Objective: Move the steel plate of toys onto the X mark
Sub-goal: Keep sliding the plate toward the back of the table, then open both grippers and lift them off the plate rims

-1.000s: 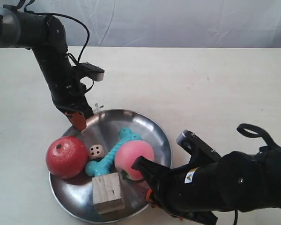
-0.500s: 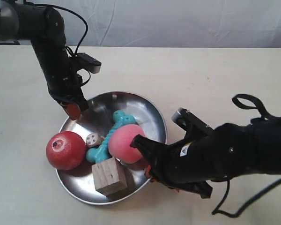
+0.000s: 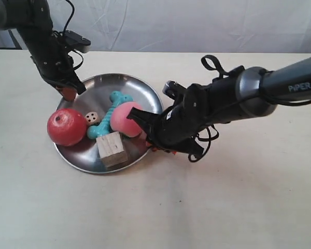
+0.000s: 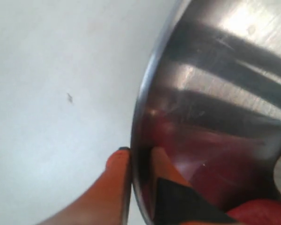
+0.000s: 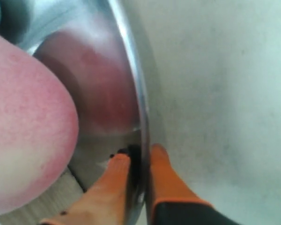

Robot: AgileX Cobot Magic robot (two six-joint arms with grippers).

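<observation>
The left gripper (image 4: 139, 161) is almost closed. Its two orange fingers (image 4: 116, 171) pinch the rim of the plate (image 4: 215, 70), one inside and one outside, near the apple (image 3: 66, 127). The right gripper (image 5: 139, 157) clamps the opposite rim the same way, beside the peach (image 5: 23, 122). In the exterior view the plate lies between both arms, left of centre on the table (image 3: 223, 197), with the toys (image 3: 110, 148) inside.

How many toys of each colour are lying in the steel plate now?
Red: 1, the apple
Pink: 1, the peach
Turquoise: 1, the bone
White: 1, the die
Pale wood: 1, the cube
Total: 5 toys in the plate
</observation>
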